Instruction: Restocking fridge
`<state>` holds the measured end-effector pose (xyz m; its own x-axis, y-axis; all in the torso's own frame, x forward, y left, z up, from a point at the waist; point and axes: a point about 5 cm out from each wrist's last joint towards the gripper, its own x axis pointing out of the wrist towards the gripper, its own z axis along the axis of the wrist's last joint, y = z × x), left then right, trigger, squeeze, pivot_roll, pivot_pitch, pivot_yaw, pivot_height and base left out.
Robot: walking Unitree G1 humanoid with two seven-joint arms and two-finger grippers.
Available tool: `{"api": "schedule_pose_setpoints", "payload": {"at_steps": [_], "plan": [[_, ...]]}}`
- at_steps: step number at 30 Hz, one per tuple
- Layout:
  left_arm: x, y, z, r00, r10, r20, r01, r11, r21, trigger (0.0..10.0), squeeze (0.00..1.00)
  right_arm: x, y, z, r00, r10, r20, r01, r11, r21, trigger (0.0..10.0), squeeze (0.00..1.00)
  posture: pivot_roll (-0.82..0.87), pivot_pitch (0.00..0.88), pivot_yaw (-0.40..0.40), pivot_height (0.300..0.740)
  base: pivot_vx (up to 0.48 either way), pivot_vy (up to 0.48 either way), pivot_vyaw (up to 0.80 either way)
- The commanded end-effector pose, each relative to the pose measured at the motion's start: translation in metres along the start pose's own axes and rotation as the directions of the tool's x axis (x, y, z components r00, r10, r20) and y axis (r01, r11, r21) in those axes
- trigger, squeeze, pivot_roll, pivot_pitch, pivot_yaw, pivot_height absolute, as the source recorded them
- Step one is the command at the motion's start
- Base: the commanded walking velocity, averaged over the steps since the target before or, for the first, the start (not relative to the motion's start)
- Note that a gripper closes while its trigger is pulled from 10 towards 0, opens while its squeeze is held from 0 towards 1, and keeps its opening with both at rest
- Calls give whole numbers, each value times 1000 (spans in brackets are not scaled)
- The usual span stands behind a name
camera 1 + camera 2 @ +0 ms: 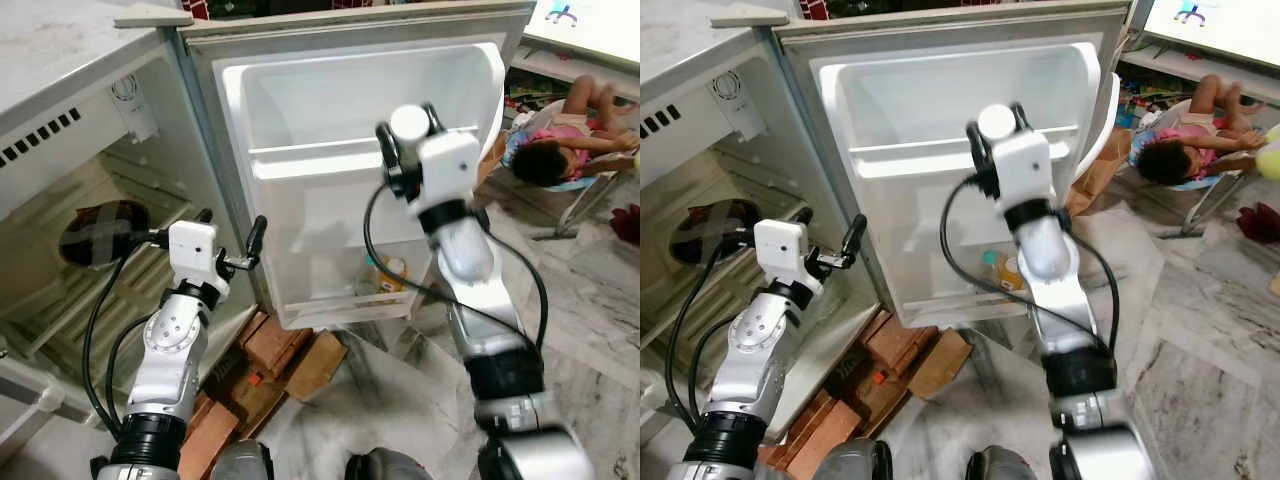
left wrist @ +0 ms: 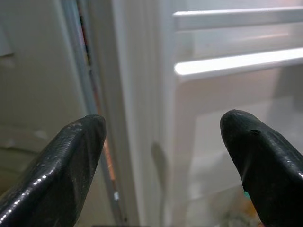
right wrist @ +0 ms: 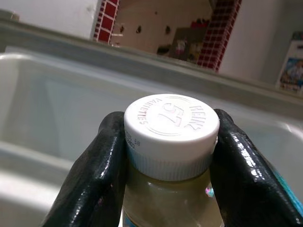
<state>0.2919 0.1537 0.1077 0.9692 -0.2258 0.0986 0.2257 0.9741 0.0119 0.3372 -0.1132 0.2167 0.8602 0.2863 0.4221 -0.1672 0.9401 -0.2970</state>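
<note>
Right wrist view: right claw (image 3: 168,156) grips a white-capped bottle (image 3: 170,142) before the open fridge door (image 1: 330,220) — left claw (image 2: 165,156) wide, empty.

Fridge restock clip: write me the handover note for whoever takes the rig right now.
Right hand: shut on a white-capped bottle of pale yellowish liquid, gripped just under the cap and raised in front of the open fridge door, about level with its upper door shelf.
Left hand: open, holding nothing, by the hinge-side edge of the door.
Done: door open, and some jars already sit on the bottom door shelf.
Left: set the held bottle on a door shelf, release and withdraw.
</note>
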Motion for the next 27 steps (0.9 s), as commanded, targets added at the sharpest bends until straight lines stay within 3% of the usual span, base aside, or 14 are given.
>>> {"api": "schedule_pose_setpoints", "payload": {"at_steps": [1, 8, 12, 18, 27], "plan": [[-2, 2, 6, 1000, -7, 9, 7, 1000, 3, 10000, 0, 13, -13, 9, 998, -47, 50, 48, 999, -19, 10000, 0, 37, 117, 25, 740, 0, 0, 0], [-10, 12, 8, 1000, 22, -4, -22, 1000, 19, 10000, 0, 40, -28, 29, 991, -74, 112, 79, 996, -33, 10000, 0, 63, 128, 13, 740, 0, 0, 0], [-10, 13, 8, 1000, 25, -8, -25, 999, 20, 10000, 0, 43, -29, 29, 989, -73, 129, 83, 994, -75, 10000, 0, 60, 135, 6, 740, 0, 0, 0], [-14, 10, 7, 999, 26, -20, -26, 999, 18, 10000, 0, 47, -34, 29, 988, -89, 128, 97, 994, -56, 10000, 0, 60, 144, 10, 740, 0, 0, 0], [-9, 6, 7, 999, 5, -34, -4, 1000, 17, 10000, 0, 56, -46, 60, 967, -134, 215, 137, 991, -1, 10000, 0, 48, 142, 29, 740, 0, 0, 0]]}}
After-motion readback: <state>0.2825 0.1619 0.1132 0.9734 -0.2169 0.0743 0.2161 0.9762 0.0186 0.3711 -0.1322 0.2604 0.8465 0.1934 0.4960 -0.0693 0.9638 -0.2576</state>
